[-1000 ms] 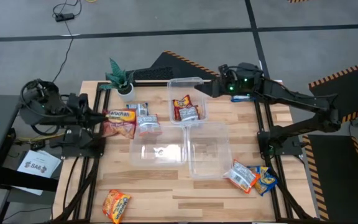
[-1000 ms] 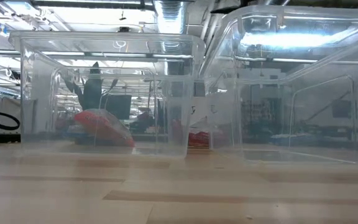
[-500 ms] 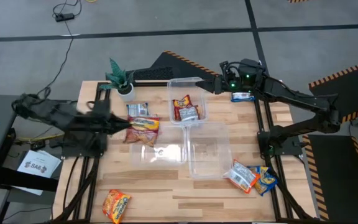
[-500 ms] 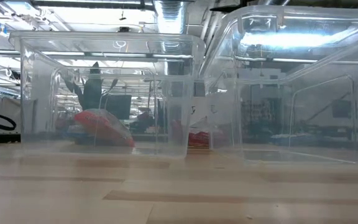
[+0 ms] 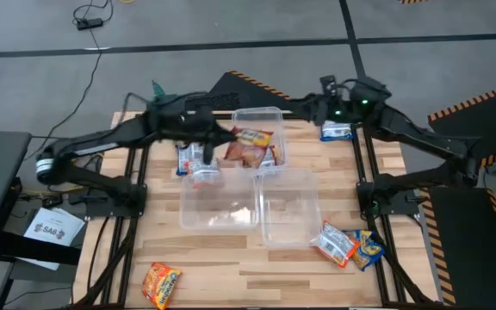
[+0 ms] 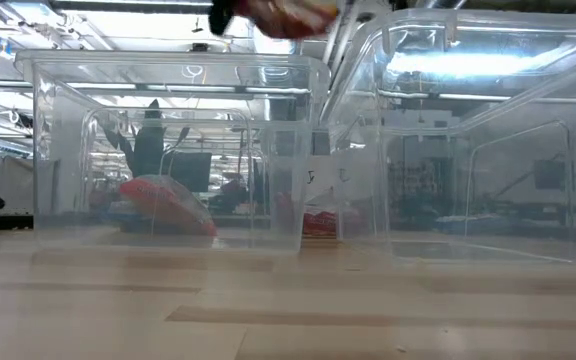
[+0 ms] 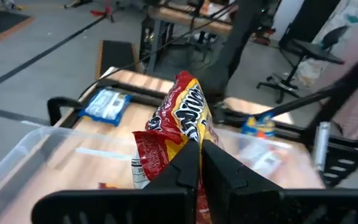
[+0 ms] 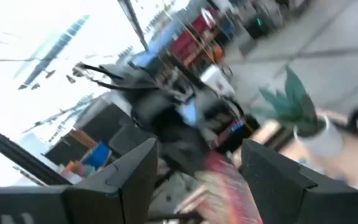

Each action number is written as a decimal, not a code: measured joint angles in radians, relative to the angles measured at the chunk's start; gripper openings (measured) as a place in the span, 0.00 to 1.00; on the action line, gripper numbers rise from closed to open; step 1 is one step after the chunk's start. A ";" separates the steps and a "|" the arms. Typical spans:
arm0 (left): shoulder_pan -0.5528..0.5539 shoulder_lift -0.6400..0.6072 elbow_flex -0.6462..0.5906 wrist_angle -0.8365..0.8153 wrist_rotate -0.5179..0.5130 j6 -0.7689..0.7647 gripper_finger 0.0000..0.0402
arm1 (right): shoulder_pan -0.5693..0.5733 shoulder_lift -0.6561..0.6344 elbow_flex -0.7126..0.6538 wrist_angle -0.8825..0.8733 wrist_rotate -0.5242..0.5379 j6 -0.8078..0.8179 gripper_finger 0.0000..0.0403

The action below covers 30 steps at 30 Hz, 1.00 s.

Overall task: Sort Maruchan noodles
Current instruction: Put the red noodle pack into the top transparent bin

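Note:
My left gripper (image 5: 230, 141) is shut on a red Maruchan noodle packet (image 5: 250, 146) and reaches over the small clear bin (image 5: 274, 116) at the table's far middle. That bin holds other red packets (image 5: 263, 158). In the low view the held packet (image 6: 290, 14) shows high up. Blue-white packets (image 5: 198, 161) lie left of the bin. Two more packets (image 5: 349, 245) lie near the right edge and an orange one (image 5: 160, 284) at the near left. My right gripper (image 5: 313, 107) stands open and holds nothing, just right of the small bin, above the table's far edge. My left gripper pinches the red packet by one crumpled end (image 7: 189, 138) between its two fingers. The fingers come in about level from the table's left. The packet sticks out beyond the fingertips (image 7: 211, 155), stands on edge and is lifted clear above the small bin.
Two larger clear bins (image 5: 218, 205) (image 5: 289, 207) stand side by side at the table's middle. A small potted plant (image 8: 303, 112) stands at the far left. A blue packet (image 5: 336, 132) lies at the far right by the right arm.
My left gripper has swung fast from the table's left edge toward the right and far side. It carries the red packet clear of the table to above the small far bin. My right gripper has drawn back a little toward the far right and risen slightly.

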 joint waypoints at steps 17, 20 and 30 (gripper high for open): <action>0.072 0.327 0.000 0.264 -0.110 0.030 0.00 | -0.068 -0.102 0.000 -0.002 0.006 -0.090 0.63; 0.072 0.337 0.000 0.259 -0.101 0.020 0.03 | -0.068 -0.098 0.000 -0.001 0.006 -0.090 0.63; 0.073 0.331 0.001 0.216 -0.067 -0.040 0.41 | -0.067 -0.088 0.000 -0.008 0.006 -0.090 0.63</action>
